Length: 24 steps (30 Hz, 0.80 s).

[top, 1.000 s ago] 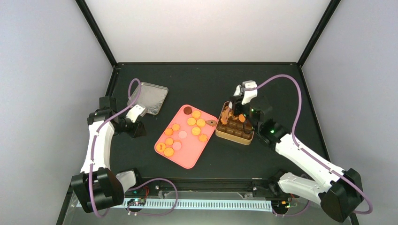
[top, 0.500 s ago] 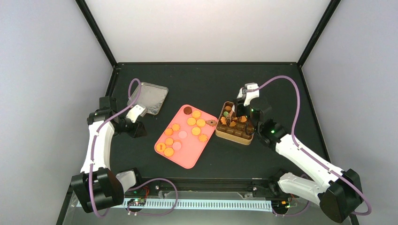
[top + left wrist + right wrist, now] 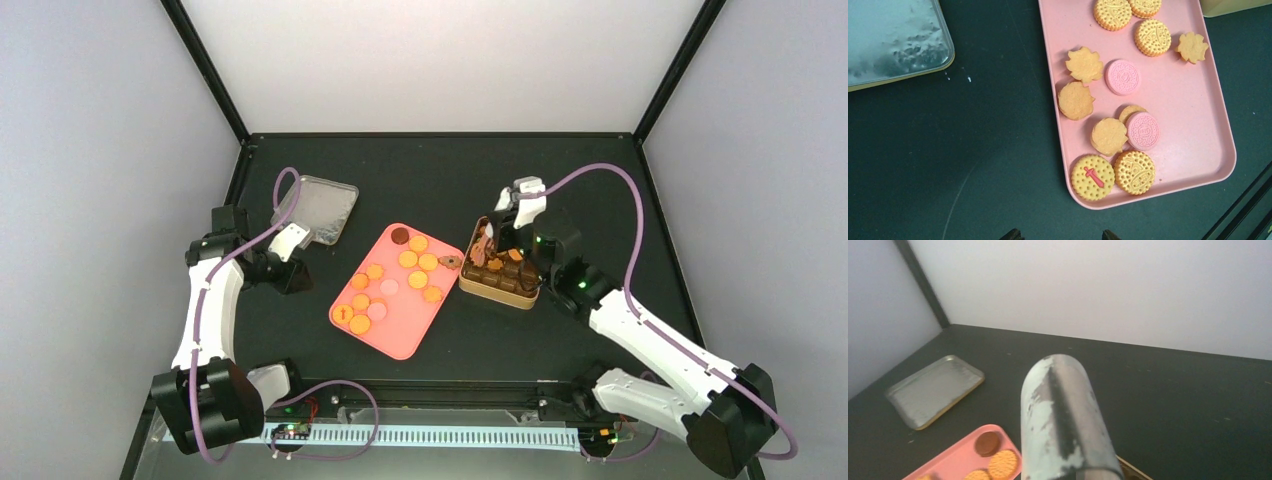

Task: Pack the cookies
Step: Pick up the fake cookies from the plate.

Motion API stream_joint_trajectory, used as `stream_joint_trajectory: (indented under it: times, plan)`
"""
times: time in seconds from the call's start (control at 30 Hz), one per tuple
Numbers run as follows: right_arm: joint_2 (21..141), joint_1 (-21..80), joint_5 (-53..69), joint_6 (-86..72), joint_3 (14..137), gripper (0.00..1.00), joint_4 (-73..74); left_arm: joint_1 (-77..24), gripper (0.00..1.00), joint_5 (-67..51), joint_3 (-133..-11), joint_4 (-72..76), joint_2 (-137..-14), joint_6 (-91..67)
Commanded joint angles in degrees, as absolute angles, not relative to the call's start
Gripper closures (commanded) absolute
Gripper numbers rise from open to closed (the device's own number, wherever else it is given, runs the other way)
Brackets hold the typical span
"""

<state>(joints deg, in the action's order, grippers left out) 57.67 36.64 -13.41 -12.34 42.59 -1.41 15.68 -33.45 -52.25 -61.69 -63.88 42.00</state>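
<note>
Several cookies, mostly orange-yellow with two pink and one dark brown, lie on a pink tray. The left wrist view shows them close up, among them a yellow one with a red mark and a pink one. A gold tin with brown compartments holds a few cookies. My right gripper hangs over the tin's far left part; its fingers are partly closed with a silver thing between them. My left gripper is open and empty over the bare table left of the tray, with only the fingertips showing.
The tin's silver lid lies on the black table at the back left, also seen in the left wrist view and the right wrist view. A brown cookie lies at the tray's right edge by the tin.
My right gripper drew back from the tin's far left part, then shifted left over it again. The left arm has not moved.
</note>
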Motion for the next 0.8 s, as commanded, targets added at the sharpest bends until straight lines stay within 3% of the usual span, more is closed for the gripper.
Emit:
stream_joint_trajectory:
  times: [0.0,0.27,0.77]
  plan:
    - [57.96,41.64,-11.75,-12.99,45.68,0.72,-5.32,16.00,0.58,-34.34,-54.50,-62.75,-64.19,42.29]
    - [65.88,52.48,-13.55,-13.93,47.67,0.72,-8.46,16.02,0.58,-33.78,-54.67,-62.86,-64.15,42.27]
    - [75.27,54.14,-12.04,-16.27,46.40,0.64,-13.04,16.04,0.58,-33.62,-54.60,-62.80,-64.24,42.47]
